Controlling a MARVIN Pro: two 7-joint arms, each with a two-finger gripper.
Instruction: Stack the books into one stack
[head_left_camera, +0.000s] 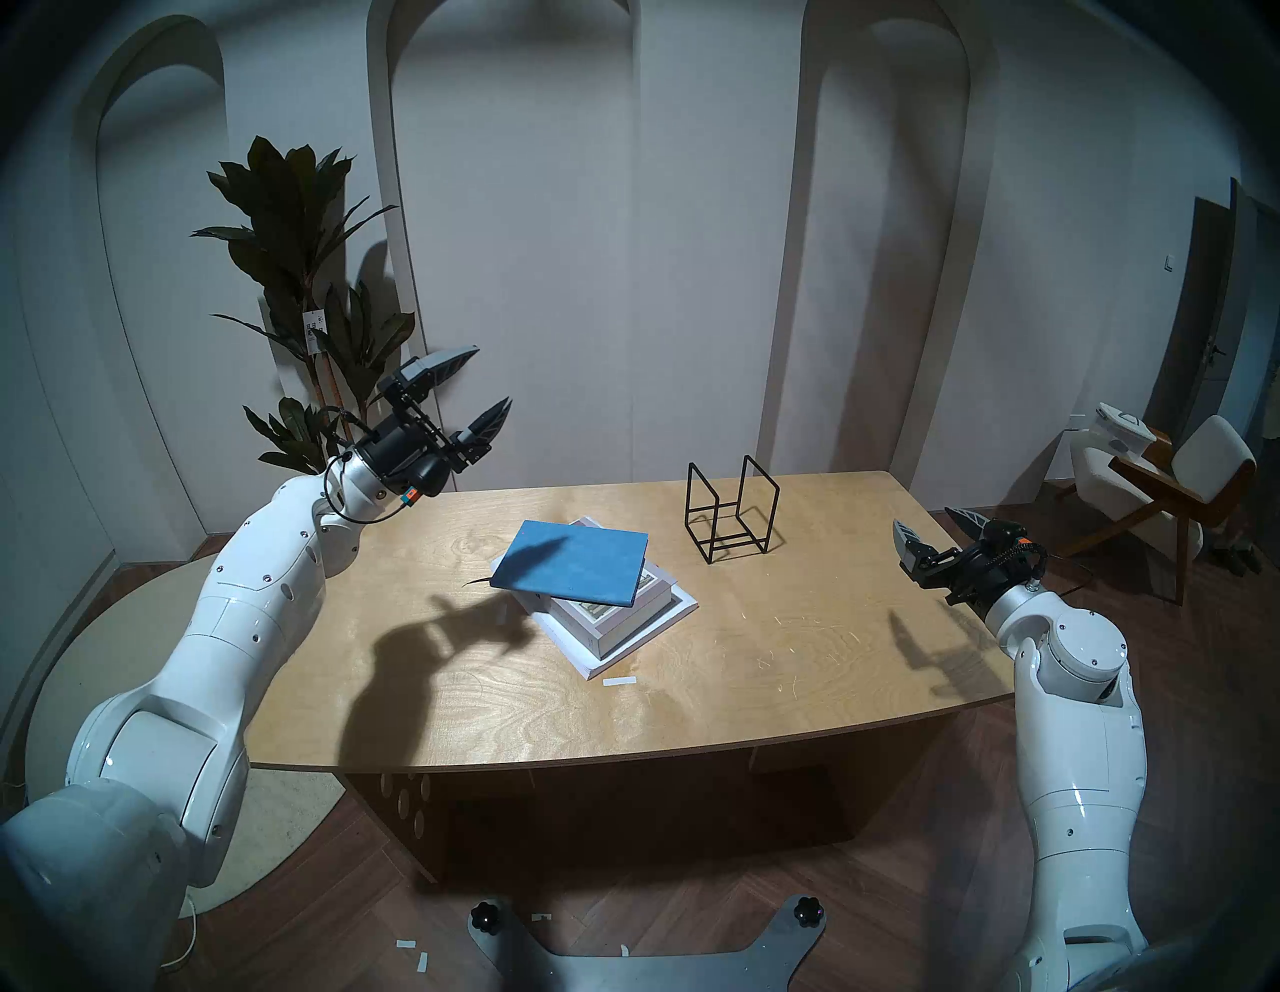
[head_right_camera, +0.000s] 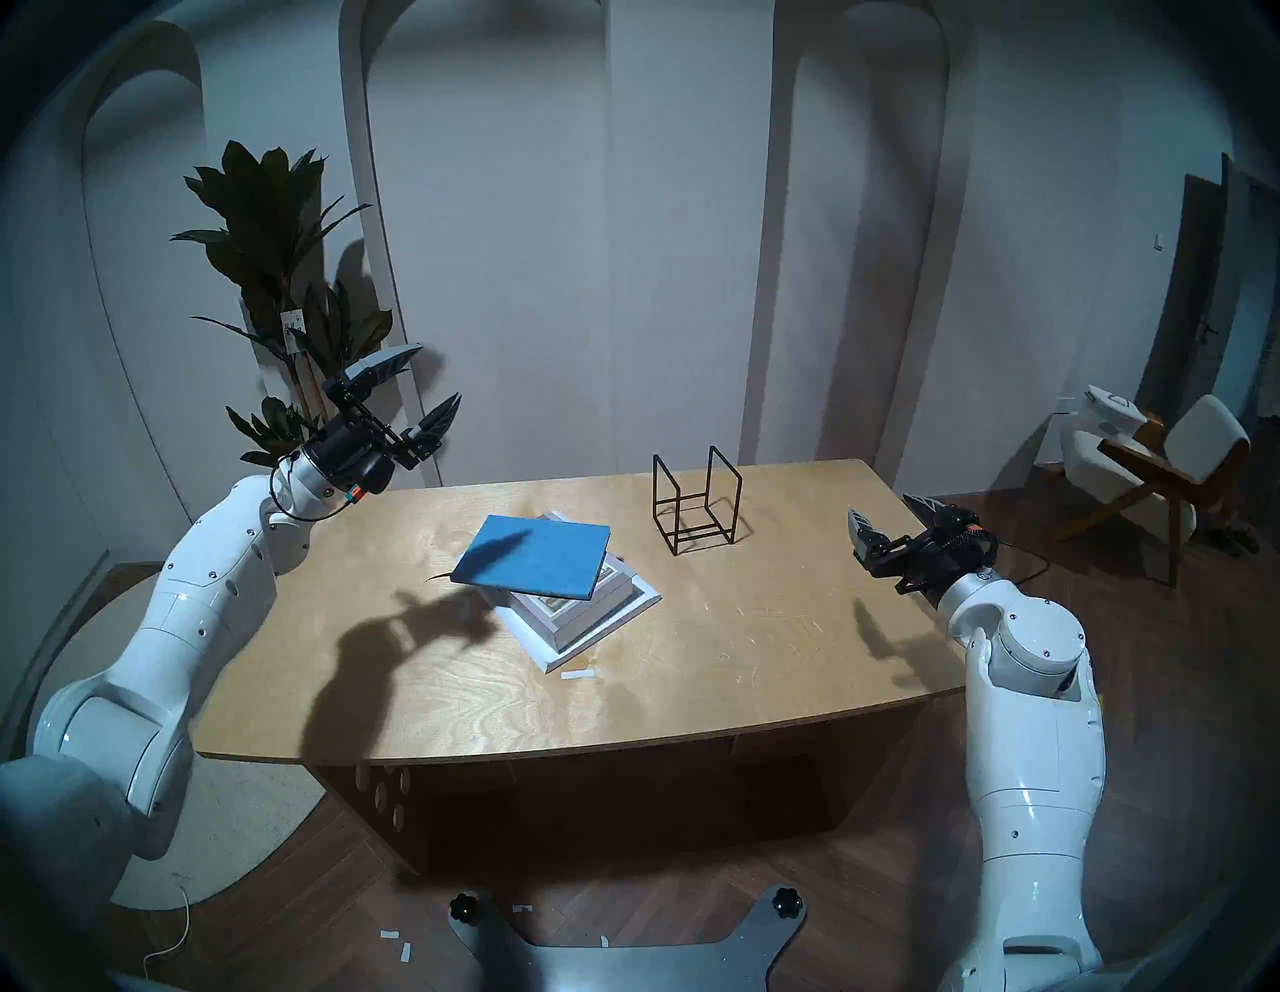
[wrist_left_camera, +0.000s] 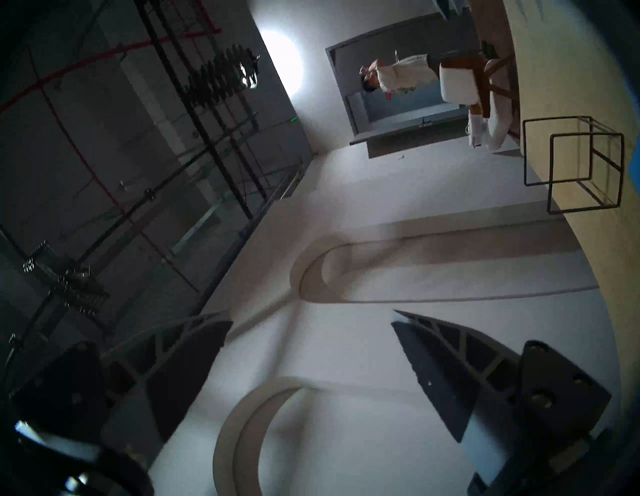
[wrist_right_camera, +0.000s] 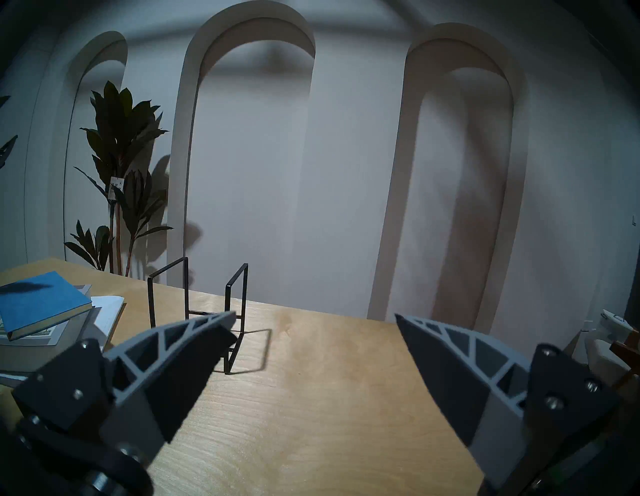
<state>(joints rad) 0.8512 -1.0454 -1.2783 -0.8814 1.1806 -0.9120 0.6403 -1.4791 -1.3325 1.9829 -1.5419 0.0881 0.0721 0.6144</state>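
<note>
- Nearest to the camera are my two arms, one at each side of the bench (head_left_camera: 796, 665).
- My left pincer (head_left_camera: 485, 388) is lifted above the far left corner, its two fingers spread, pinching nothing.
- My right pincer (head_left_camera: 931, 530) hangs level at the right edge, also spread and empty.
- I count three books in one stack (head_left_camera: 596, 603) in the middle of the bench: the wide white book (head_left_camera: 682, 603) lowest, the thick white-grey book (head_left_camera: 623, 620) on it, the blue book (head_left_camera: 575, 561) on top, turned askew.
- One black wire rack (head_left_camera: 731, 512) stands apart behind the stack, with nothing in it.
- One small white strip (head_left_camera: 618, 682) lies just before the stack.
- Only the left wrist view shows the ceiling and a person (wrist_left_camera: 398, 74) in a doorway; only the right wrist view shows the page edges of the blue book.
</note>
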